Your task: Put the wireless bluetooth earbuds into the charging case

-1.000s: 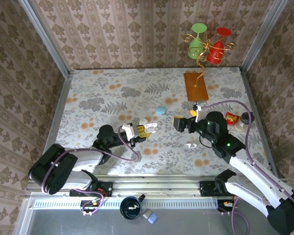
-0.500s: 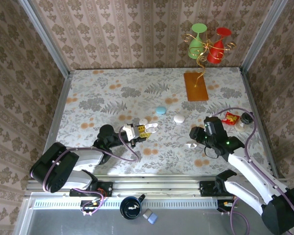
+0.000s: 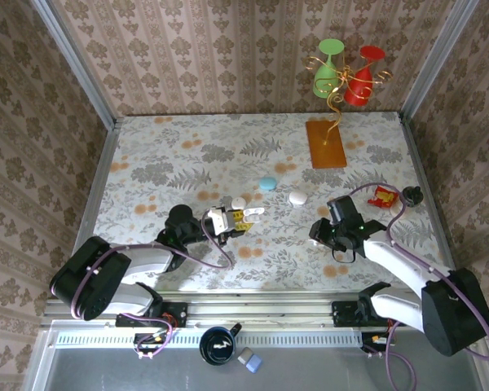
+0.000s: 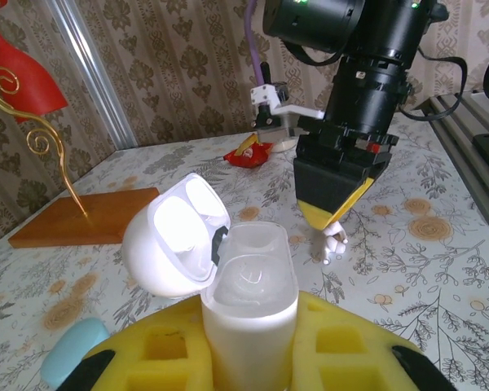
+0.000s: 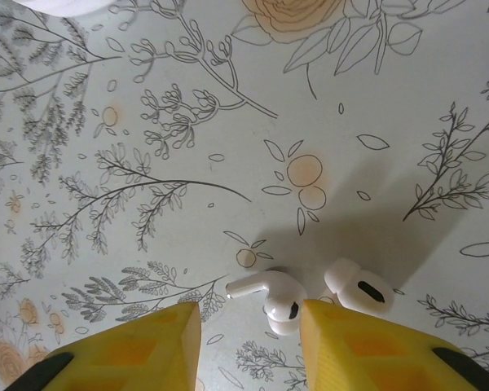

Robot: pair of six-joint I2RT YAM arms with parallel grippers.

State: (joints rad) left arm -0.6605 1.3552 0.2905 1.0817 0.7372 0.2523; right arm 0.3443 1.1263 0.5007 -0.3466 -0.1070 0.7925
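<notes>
My left gripper [image 3: 235, 217] is shut on the white charging case [image 4: 248, 314] and holds it upright, with the lid [image 4: 175, 236] hinged open to the left. Two white earbuds [image 4: 330, 243] lie on the floral table right under my right gripper [image 4: 336, 213]. In the right wrist view the right gripper [image 5: 248, 314] points down at a slant, partly open. One earbud [image 5: 281, 297] lies between its yellow fingers, against the right finger and apart from the left one. The other earbud [image 5: 360, 289] lies just outside the right finger.
A pale blue case [image 3: 266, 184] and a white round case [image 3: 297, 197] lie mid-table. An orange wooden base [image 3: 325, 144] with a wire stand holding green and red glasses stands at the back. A red wrapper [image 3: 383, 195] and a small dark object [image 3: 411, 194] lie at the right.
My right gripper came down and towards the near edge, over the two earbuds, and its jaws narrowed around one of them. The left gripper and the case stayed put.
</notes>
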